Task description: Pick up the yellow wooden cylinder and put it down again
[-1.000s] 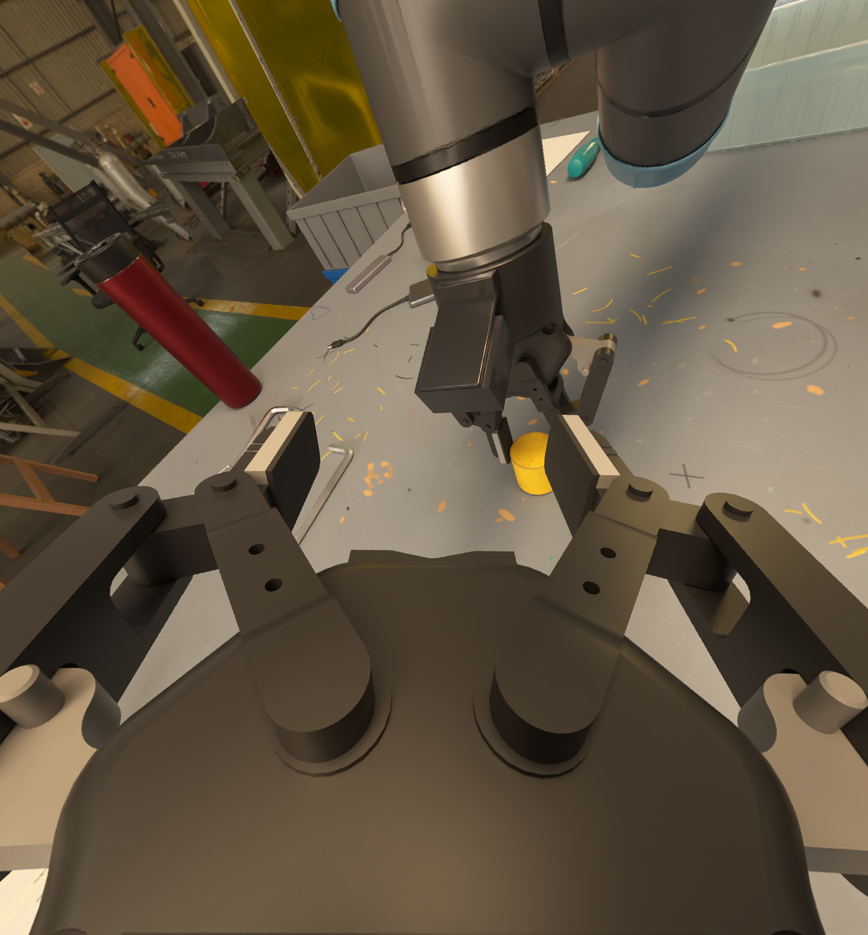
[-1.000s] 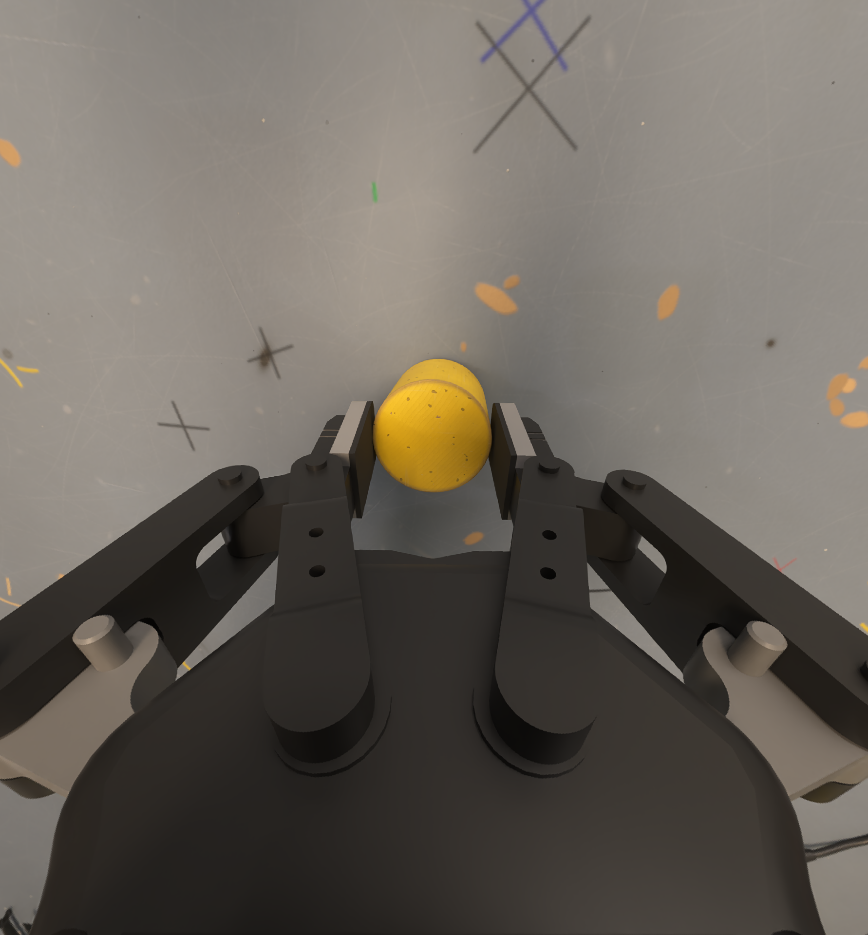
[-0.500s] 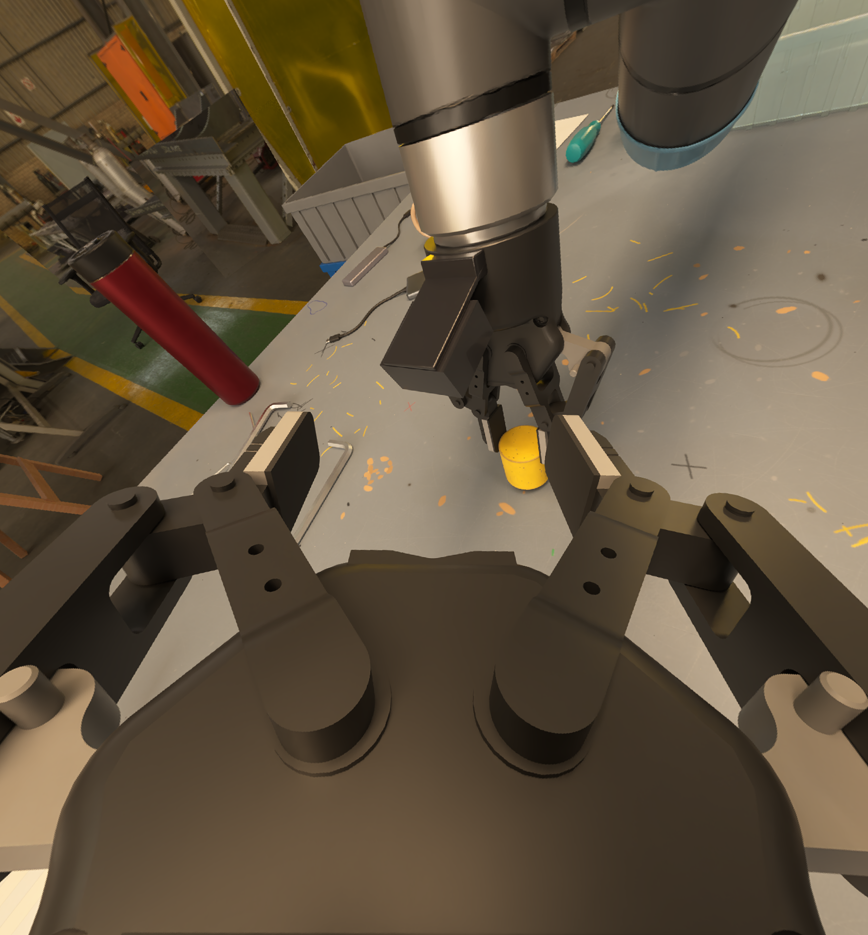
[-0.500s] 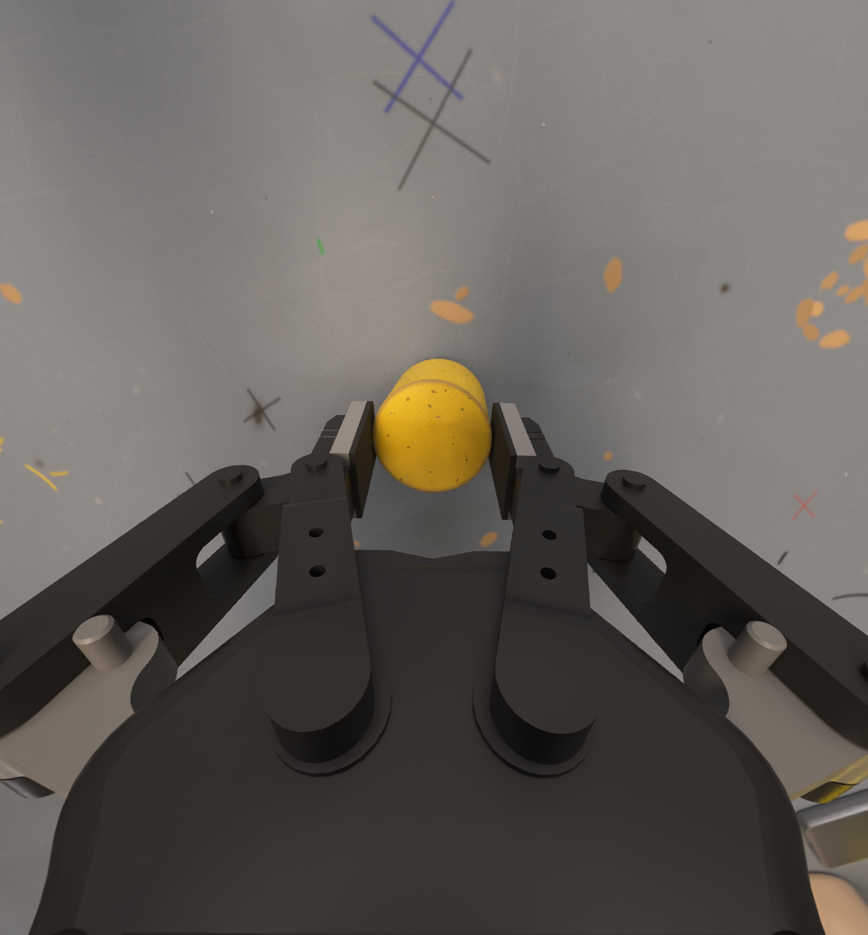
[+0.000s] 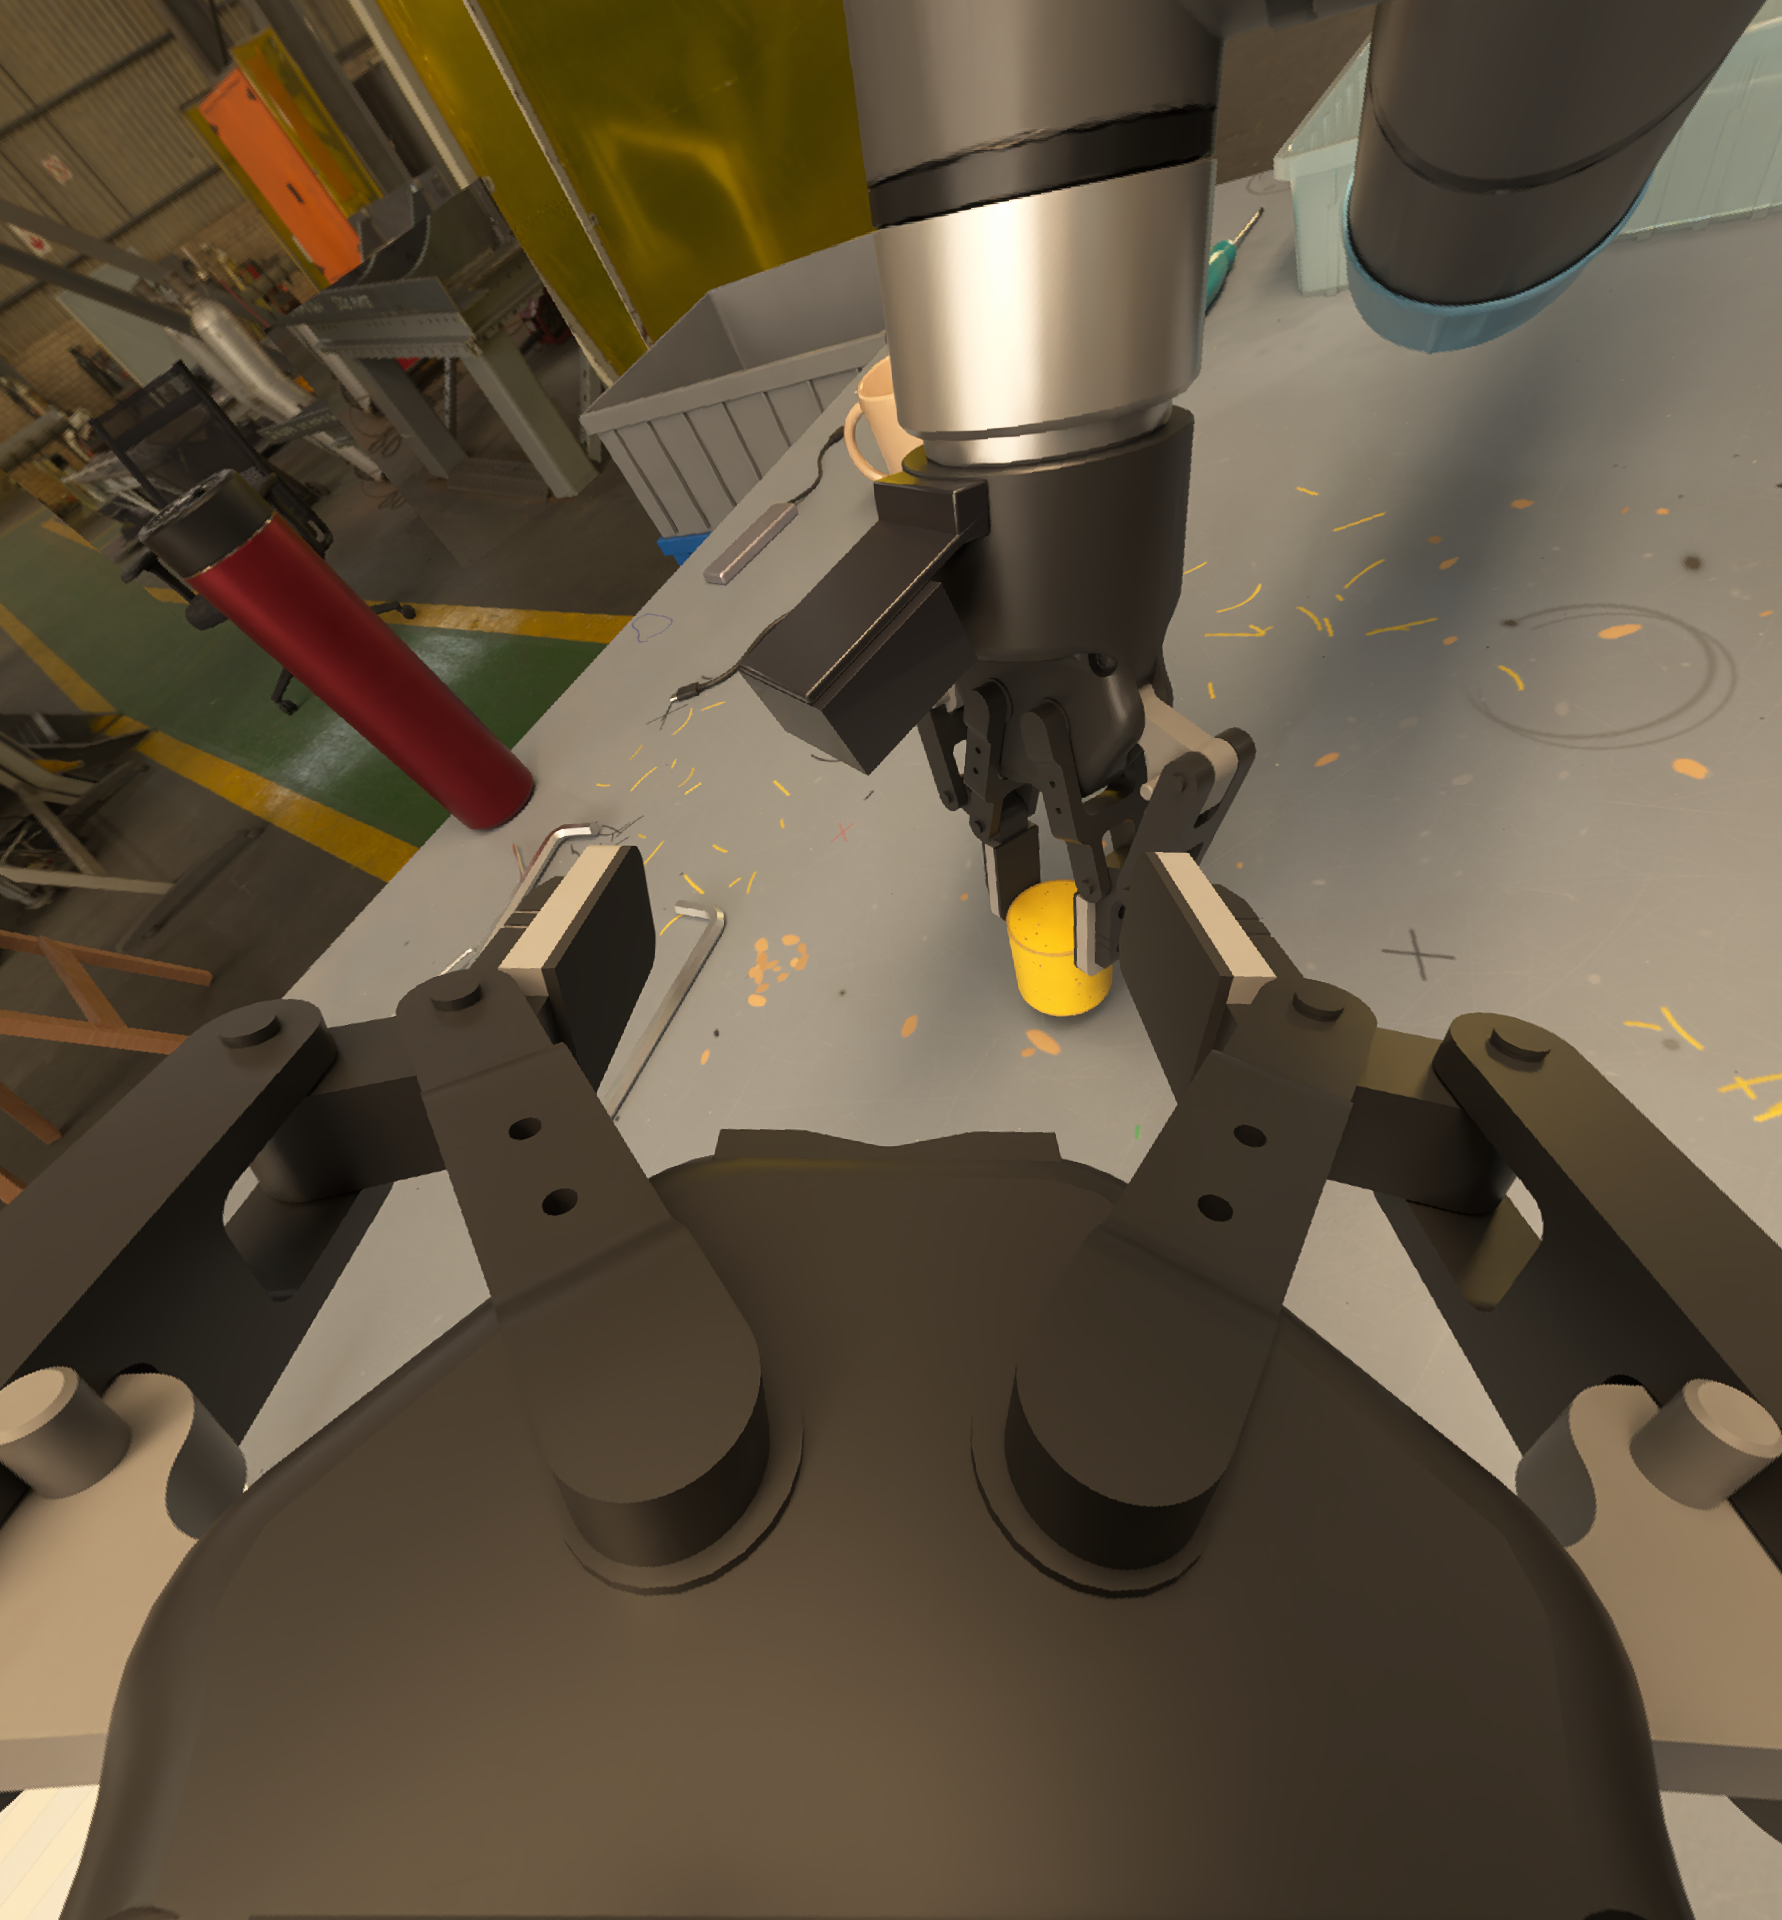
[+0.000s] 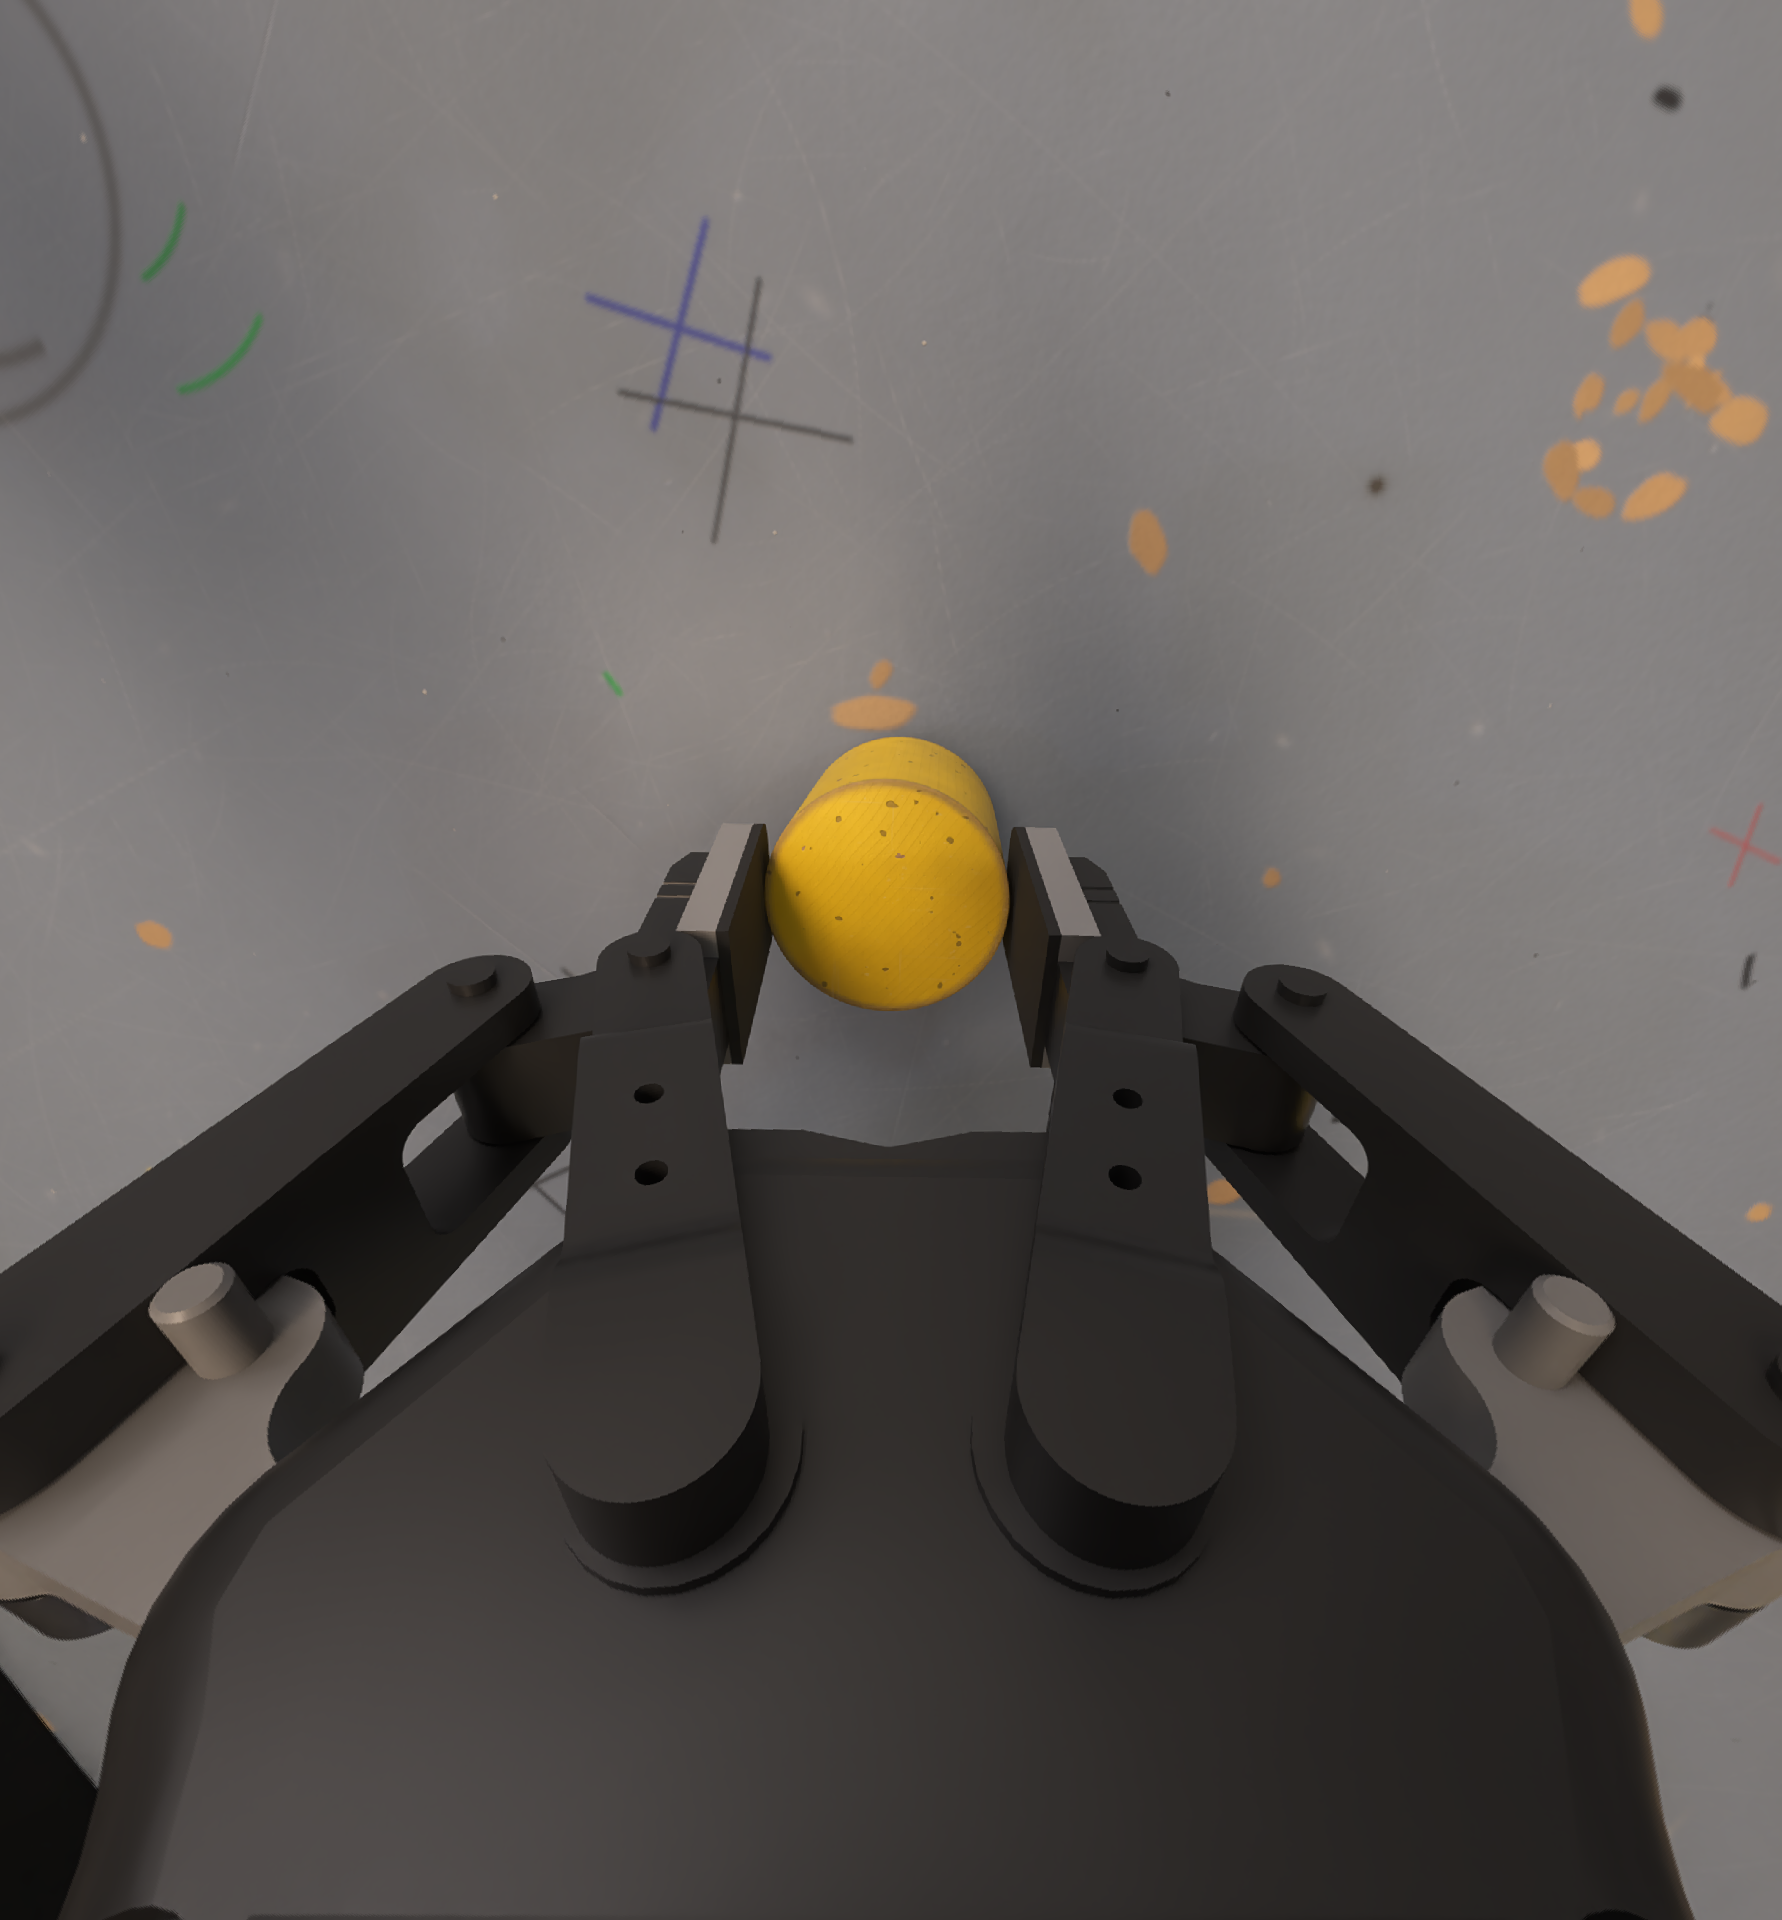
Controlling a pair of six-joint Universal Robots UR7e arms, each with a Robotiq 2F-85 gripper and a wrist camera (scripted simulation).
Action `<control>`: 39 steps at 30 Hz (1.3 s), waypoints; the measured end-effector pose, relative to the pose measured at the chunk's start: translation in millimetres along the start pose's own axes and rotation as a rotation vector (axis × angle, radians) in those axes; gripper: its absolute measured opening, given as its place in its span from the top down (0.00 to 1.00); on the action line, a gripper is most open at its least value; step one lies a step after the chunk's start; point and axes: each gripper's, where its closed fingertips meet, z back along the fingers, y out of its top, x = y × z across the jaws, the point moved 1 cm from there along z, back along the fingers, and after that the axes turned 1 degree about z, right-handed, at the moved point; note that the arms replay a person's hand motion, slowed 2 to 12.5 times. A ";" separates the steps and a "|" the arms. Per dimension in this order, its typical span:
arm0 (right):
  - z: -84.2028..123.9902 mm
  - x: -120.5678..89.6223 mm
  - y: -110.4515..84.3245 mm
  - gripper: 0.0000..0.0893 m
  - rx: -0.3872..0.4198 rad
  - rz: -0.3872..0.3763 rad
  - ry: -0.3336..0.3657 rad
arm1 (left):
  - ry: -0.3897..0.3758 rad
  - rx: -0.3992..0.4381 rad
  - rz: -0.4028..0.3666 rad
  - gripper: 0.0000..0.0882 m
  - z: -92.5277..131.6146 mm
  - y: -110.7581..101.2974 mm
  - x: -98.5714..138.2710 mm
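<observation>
The yellow wooden cylinder [image 6: 887, 894] stands upright between the pads of my right gripper [image 6: 887, 920], which is shut on its sides. In the left wrist view the right gripper [image 5: 1053, 914] hangs straight down from its arm over the grey table [image 5: 1489, 883], and the cylinder [image 5: 1048, 966] sits in it just above or at the surface, near an orange chip. My left gripper [image 5: 897, 925] is open and empty, low over the table's near side, a short way in front of the cylinder.
Two hex keys [image 5: 679, 987] lie at the left by the table edge, near a red tube [image 5: 347, 665]. A grey bin [image 5: 721, 416], a mug [image 5: 871, 416], a metal bar [image 5: 752, 540] and a teal screwdriver [image 5: 1225, 270] are at the back.
The right gripper has turned about its vertical axis and risen a little with the cylinder held; the table marks below it have shifted. The left gripper has not moved.
</observation>
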 end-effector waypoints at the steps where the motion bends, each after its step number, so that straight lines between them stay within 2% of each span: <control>1: -0.3 -0.5 -0.3 0.54 0.002 -0.018 -0.001 | 0.000 0.000 0.001 0.11 0.0 0.0 0.0; 6: -2.8 -2.6 -1.0 0.54 0.009 -0.091 -0.010 | -0.001 0.001 0.003 0.11 -0.2 0.3 0.2; 17: -10.1 -7.4 0.7 0.54 0.044 -0.196 -0.025 | -0.001 0.000 0.001 0.11 -0.3 0.7 1.2; 29: -16.4 -9.7 1.8 0.54 0.048 -0.199 -0.023 | 0.000 -0.001 -0.004 0.11 0.1 1.7 2.5; 32: -18.9 -12.0 -2.1 0.47 0.028 -0.189 -0.013 | 0.000 0.000 -0.005 0.11 0.3 2.0 2.7; 39: -19.9 -14.3 -6.2 0.40 0.014 -0.191 0.007 | 0.001 -0.002 -0.009 0.11 0.7 1.9 2.8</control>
